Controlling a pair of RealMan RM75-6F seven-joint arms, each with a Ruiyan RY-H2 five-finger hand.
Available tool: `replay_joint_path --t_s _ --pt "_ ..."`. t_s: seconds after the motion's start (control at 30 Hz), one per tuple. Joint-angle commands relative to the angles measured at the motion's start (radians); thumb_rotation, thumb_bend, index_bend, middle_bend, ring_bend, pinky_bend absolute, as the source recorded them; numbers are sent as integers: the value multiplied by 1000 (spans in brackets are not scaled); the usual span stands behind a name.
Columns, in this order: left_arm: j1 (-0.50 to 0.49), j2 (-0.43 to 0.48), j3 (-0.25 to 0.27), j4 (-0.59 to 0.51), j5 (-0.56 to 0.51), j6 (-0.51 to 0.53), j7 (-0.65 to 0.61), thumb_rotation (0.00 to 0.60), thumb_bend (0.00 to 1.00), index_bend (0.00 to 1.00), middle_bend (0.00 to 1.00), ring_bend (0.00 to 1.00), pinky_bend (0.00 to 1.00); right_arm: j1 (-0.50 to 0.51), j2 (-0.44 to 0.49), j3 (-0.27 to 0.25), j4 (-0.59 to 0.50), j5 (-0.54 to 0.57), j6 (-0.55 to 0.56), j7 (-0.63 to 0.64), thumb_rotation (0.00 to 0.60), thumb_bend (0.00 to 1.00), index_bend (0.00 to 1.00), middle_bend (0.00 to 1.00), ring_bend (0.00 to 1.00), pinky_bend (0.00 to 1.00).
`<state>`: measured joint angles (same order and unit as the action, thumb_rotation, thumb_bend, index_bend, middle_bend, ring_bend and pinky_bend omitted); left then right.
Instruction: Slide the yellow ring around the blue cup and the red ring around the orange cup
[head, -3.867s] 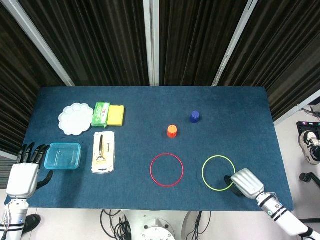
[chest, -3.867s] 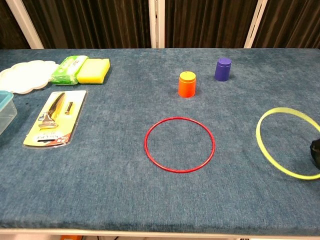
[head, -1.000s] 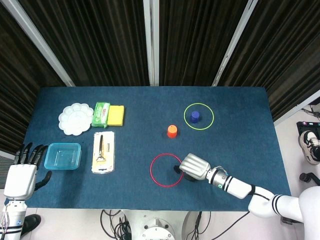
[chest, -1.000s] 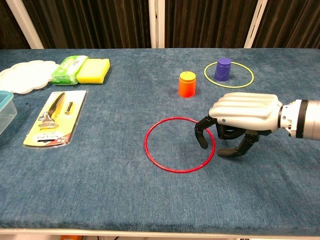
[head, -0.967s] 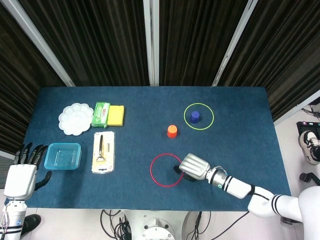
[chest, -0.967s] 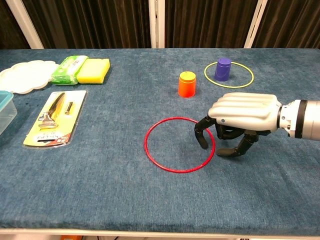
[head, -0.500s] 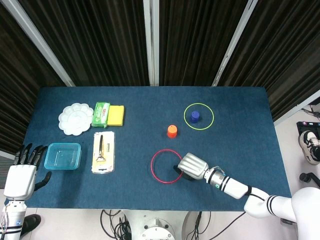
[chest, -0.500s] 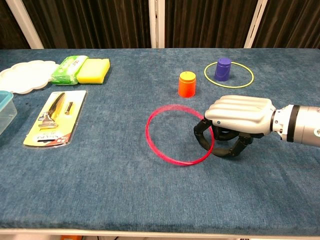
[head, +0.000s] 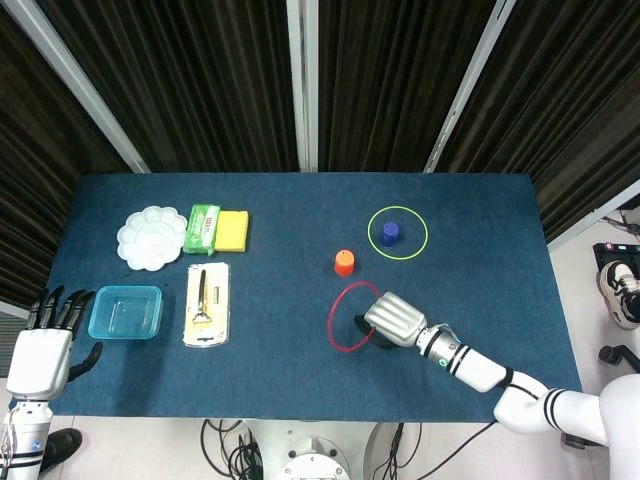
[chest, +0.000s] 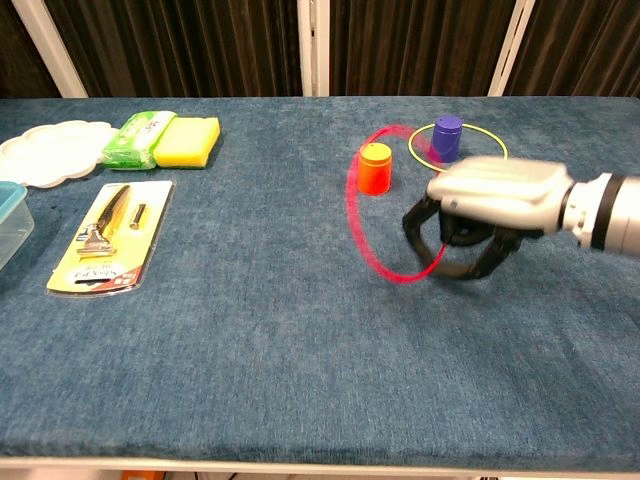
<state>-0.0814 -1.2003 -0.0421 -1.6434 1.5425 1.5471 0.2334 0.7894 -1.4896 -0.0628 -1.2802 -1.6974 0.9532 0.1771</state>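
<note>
The red ring (chest: 392, 205) is gripped by the right hand (chest: 487, 213) and tilted up off the table, just in front of the single orange cup (chest: 375, 167), not around it. One yellow ring (head: 397, 232) is laid flat around the one blue cup (head: 389, 233), farther right. The left hand (head: 45, 345) is held open off the table's near left corner; no writing can be read.

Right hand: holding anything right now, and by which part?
Yes. The right hand holds the red ring by the edge nearest the hand, tilted up off the table. The left hand holds nothing.
</note>
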Motion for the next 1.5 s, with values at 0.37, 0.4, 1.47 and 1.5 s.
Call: replay_joint_path --t_s 0.37,0.4,1.47,1.5 --pt "-6 2 -2 -13 1 -7 11 600 273 124 124 5 0 139 126 110 -30 207 -299 82 600 336 668 1000 1000 1000" --pt "-6 3 -2 -14 1 -7 13 600 273 124 124 5 0 148 122 114 -22 217 -316 83 600 336 666 1000 1000 1000" --pt "1 9 -4 -13 6 9 4 600 274 123 124 6 0 143 153 165 -104 291 -272 35 600 166 341 959 975 990" --pt "0 9 -7 -10 3 7 1 600 274 123 124 5 0 110 174 160 -135 286 -216 17 600 164 326 931 948 980"
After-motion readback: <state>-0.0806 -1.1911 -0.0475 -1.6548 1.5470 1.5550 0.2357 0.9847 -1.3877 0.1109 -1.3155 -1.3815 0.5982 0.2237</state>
